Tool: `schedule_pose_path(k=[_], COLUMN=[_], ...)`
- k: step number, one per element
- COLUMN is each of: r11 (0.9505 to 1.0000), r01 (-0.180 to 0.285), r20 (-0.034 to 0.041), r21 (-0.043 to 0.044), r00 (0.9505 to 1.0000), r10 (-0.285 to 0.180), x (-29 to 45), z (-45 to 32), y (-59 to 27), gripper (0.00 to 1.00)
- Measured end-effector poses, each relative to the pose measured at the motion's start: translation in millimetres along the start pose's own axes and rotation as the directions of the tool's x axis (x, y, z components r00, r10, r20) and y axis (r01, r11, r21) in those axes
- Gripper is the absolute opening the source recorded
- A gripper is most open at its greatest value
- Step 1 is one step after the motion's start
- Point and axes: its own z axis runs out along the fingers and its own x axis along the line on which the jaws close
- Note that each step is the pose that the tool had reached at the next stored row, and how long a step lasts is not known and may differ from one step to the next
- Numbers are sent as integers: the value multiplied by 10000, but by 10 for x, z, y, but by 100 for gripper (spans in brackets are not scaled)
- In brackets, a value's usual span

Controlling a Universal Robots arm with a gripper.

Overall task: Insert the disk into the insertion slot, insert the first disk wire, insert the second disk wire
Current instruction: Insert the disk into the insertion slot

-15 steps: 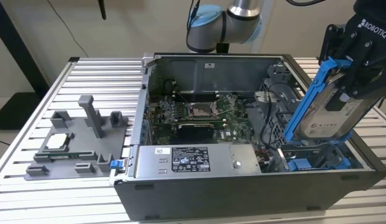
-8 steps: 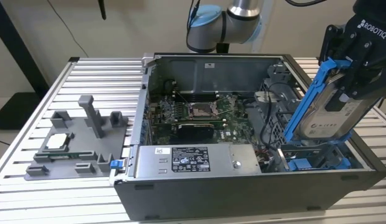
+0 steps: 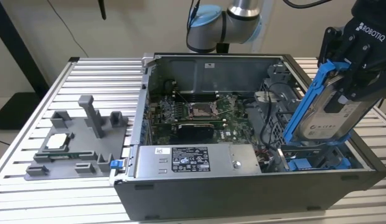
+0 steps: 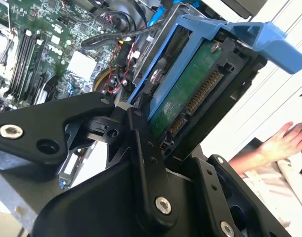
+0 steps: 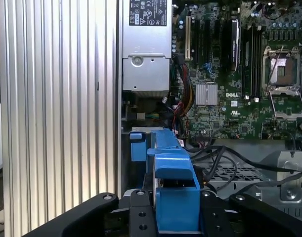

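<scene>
Gripper (image 3: 353, 93) raised, tilted, jaws clamped

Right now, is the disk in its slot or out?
Out. The pincer holds the disk tilted above the insertion slot, sticking up over the computer case.

Bright, even indoor light; soft shadows

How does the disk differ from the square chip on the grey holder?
The disk is large, rectangular and blue-framed; the chip is small and square. The disk stands tilted in the gripper over the case; the chip lies flat on the holder outside it. Both look silver-grey.
</scene>
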Motion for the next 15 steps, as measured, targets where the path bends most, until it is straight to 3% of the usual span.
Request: schedule_pose_path(k=[15], r11=[10000], r01=[0], r20=[6], r21=[0], r00=[10000], r10=[0], x=[0], z=[53], y=[-2], gripper=[0])
